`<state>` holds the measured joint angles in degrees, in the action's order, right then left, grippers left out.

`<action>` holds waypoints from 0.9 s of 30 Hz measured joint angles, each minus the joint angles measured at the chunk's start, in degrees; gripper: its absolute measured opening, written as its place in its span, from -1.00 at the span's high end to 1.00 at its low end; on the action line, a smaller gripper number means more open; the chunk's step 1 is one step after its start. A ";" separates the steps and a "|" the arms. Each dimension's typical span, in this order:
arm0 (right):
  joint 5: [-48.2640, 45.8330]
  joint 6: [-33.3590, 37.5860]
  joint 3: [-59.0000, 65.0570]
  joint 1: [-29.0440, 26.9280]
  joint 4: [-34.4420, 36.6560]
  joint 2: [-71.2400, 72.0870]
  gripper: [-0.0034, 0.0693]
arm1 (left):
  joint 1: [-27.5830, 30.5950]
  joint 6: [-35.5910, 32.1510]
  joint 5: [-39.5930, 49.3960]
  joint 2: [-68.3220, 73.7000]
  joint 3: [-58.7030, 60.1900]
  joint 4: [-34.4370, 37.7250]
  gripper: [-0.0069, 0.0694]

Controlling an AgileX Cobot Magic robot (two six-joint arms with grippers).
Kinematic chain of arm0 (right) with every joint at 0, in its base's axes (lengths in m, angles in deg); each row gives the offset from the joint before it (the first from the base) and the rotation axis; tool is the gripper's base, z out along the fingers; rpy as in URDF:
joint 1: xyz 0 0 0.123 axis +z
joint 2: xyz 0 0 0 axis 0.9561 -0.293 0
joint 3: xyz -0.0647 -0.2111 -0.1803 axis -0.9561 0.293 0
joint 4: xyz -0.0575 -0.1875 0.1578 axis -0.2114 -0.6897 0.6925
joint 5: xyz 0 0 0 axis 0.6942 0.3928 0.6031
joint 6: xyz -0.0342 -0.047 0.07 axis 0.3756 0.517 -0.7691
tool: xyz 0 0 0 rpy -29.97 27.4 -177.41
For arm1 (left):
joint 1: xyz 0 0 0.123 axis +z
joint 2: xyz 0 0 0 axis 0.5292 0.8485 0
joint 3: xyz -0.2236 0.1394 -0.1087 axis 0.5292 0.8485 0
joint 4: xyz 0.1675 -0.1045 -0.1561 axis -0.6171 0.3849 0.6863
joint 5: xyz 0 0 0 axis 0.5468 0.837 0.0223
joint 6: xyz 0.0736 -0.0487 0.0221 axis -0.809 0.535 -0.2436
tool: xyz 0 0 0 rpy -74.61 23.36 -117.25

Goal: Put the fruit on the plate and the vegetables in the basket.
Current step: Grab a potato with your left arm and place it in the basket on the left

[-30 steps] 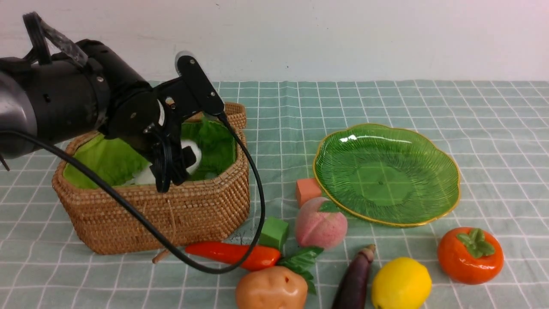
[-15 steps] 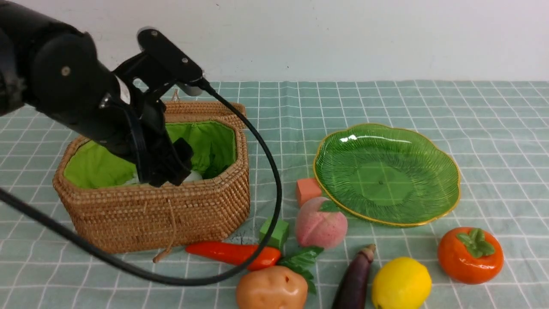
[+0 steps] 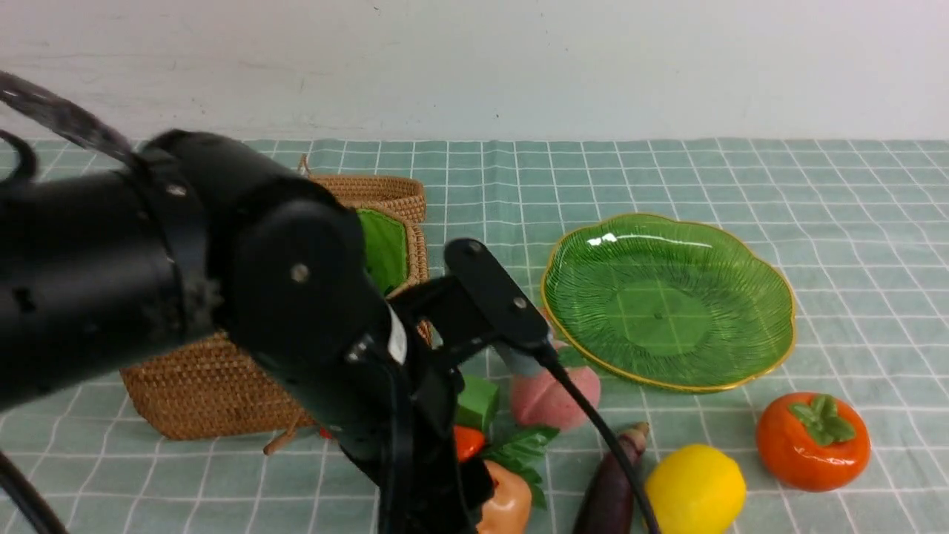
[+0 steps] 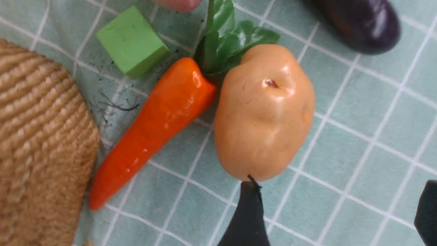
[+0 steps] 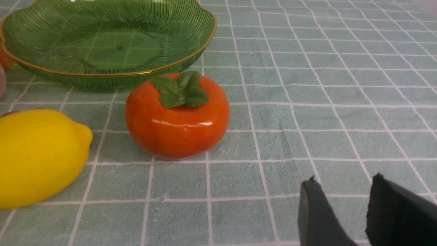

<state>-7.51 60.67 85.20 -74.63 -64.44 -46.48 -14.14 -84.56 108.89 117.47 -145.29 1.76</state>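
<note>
Left arm fills the near left of the front view. Left gripper is spread wide and empty, one fingertip at the near end of the potato; I can't tell if it touches. Basket is far left, its inside mostly hidden by the arm, so contents unknown. Plate is to the right and bare; it's glass, so lower fruit onto it rather than dropping. The potato lies beside the carrot; both look hard, glossy, probably light. I'd pinch the potato across its short waist, since the ends would likely squirt out. The eggplant sits just right of the potato, long and slick: take it mid-body, across. The carrot tapers, its tip near the basket wall: grab the fat end by the leaves. The lemon and persimmon are front right, smooth: grip the persimmon on its sides, under the calyx. The peach is at the plate's near-left edge and fuzzy, so probably the best friction. The green cube next to the carrot is clutter. Right gripper is low near the persimmon, narrowly parted, nothing in it.
</note>
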 joint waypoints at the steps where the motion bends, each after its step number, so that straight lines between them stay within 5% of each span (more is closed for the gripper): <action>1: 0.00 0.00 0.00 0.00 0.00 0.00 0.24 | -0.30 0.15 0.00 0.21 0.00 -0.45 -0.73; 10: 0.00 0.00 0.00 0.00 0.00 0.00 0.24 | -5.10 6.72 -6.22 6.32 0.00 -15.92 -0.75; 27: 0.00 0.00 0.00 0.00 0.00 0.00 0.24 | -5.10 6.46 -9.79 15.48 -0.32 -12.41 -0.74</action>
<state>-7.51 60.67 85.20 -74.63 -64.44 -46.48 -19.24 -78.10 99.09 132.95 -145.61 -10.65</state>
